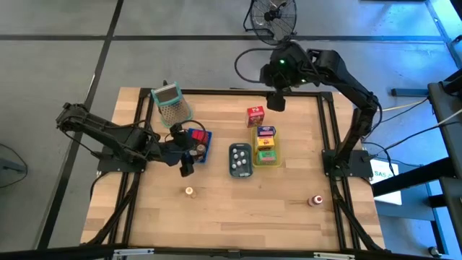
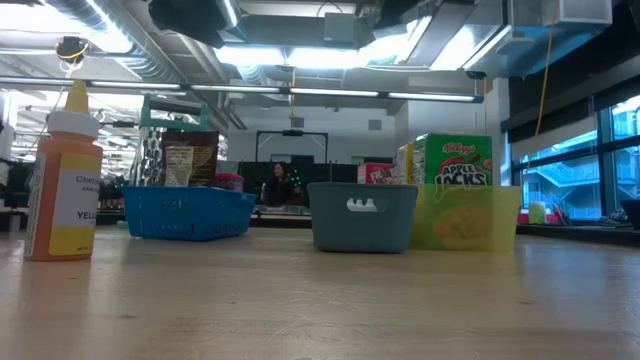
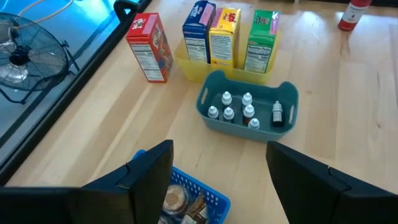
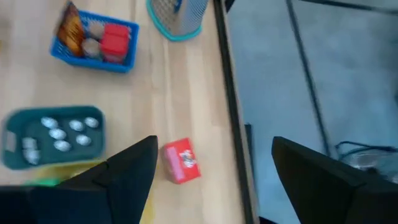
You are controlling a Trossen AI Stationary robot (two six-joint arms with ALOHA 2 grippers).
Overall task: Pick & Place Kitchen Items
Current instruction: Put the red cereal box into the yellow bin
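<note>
The red carton (image 1: 255,115) stands alone beside the yellow tray (image 1: 276,157) of cartons, the open, empty right tool (image 1: 276,102) above it, grater (image 1: 172,105) well apart.

- We read "Kellogg's APPLE JACKS" on the green cereal carton (image 2: 462,165) behind the translucent yellow plastic tray (image 2: 468,222) in the low view.
- On the orange squeeze bottle with a white label (image 2: 64,185) we catch only the fragments "Che" and "YEL".
- The other cartons' print is too small for us to read.
</note>
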